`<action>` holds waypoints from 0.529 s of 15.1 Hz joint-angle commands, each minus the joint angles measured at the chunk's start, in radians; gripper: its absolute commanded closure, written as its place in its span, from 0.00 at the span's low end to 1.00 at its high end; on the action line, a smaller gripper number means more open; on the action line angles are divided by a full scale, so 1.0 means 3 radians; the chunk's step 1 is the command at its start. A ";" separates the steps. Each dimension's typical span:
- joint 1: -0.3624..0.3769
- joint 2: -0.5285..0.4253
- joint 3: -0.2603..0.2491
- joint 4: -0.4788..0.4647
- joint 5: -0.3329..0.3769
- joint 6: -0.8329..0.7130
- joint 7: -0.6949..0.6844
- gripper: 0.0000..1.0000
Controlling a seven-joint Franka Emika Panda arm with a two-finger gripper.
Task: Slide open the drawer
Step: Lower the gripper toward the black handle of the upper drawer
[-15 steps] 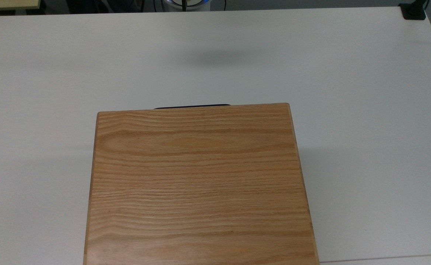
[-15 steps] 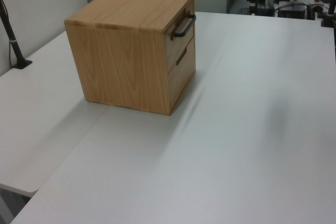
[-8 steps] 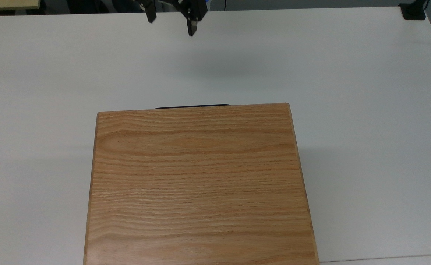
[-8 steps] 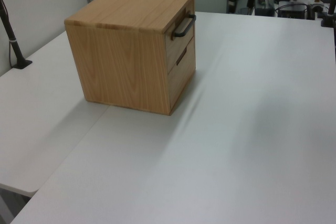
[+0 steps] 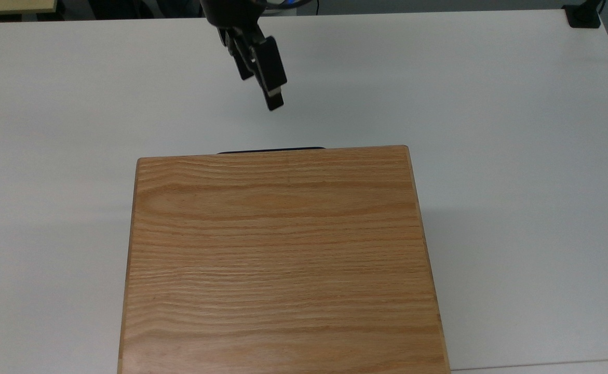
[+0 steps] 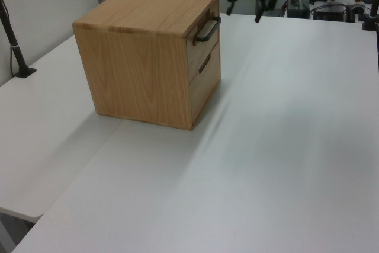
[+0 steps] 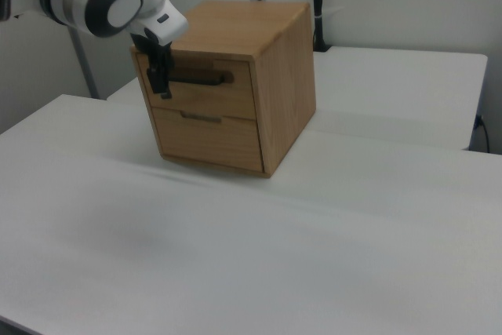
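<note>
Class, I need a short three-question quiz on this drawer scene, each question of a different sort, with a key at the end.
1. True or false: the gripper is touching the black bar handle of the drawer.
2. Multiple choice: the wooden cabinet stands on A) a white table, B) a green mat, C) a metal shelf.
3. Fill in: in the left view the fingers are spread ____.

Key:
1. False; it hangs in the air, apart from the handle.
2. A.
3. Open, or apart.
</note>
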 commanded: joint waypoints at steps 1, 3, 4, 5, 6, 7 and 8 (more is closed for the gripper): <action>0.0027 0.0056 -0.0019 -0.0091 0.0145 0.0604 0.0606 0.11; 0.0063 0.0153 -0.0019 -0.0096 0.0145 0.0789 0.0648 0.16; 0.0063 0.0174 -0.0019 -0.0096 0.0145 0.0820 0.0643 0.19; 0.0068 0.0210 -0.0019 -0.0091 0.0140 0.0835 0.0643 0.23; 0.0068 0.0225 -0.0019 -0.0091 0.0130 0.0835 0.0638 0.27; 0.0078 0.0235 -0.0019 -0.0091 0.0125 0.0835 0.0622 0.31; 0.0088 0.0241 -0.0019 -0.0091 0.0125 0.0835 0.0617 0.34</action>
